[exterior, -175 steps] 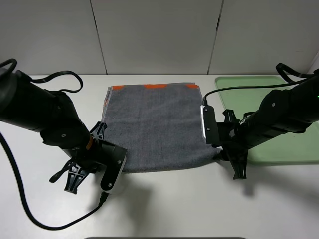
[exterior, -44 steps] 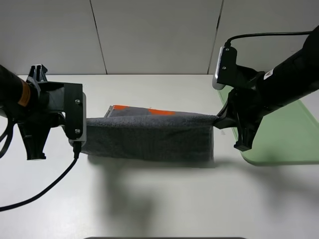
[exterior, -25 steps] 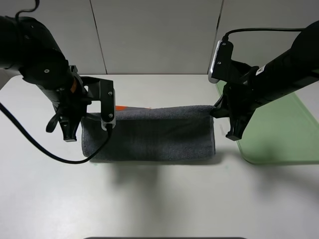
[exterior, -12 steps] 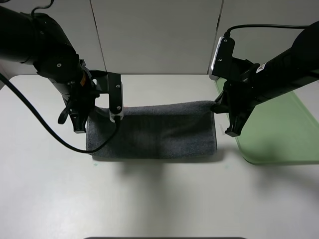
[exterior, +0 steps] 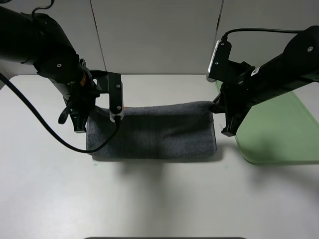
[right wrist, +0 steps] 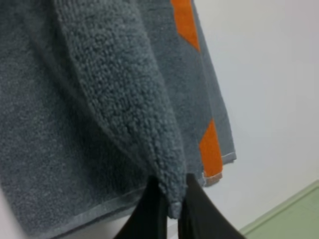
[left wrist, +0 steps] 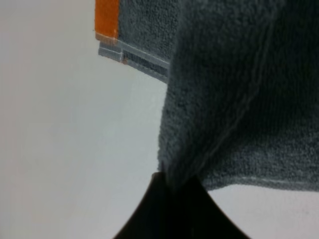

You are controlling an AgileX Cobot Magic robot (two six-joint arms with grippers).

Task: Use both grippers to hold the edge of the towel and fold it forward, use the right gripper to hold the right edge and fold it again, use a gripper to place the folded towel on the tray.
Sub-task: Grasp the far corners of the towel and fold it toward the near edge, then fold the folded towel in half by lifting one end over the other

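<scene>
The dark grey towel is being folded in half on the white table, its upper layer held up off the table toward the far edge. A sliver of its orange band shows at the far left. My left gripper is shut on the towel's far left corner. My right gripper is shut on the far right corner. In the left wrist view my gripper pinches the towel's edge, with the orange band beyond it. In the right wrist view my gripper pinches a thick fold of the towel.
The pale green tray lies on the table just right of the towel and partly under the right arm; its corner also shows in the right wrist view. A black cable from the left arm loops over the table to the left of the towel.
Both grippers have lifted the towel's near edge and carried it toward the far edge, folding it in half. In the last half second the right gripper shifted slightly left.
</scene>
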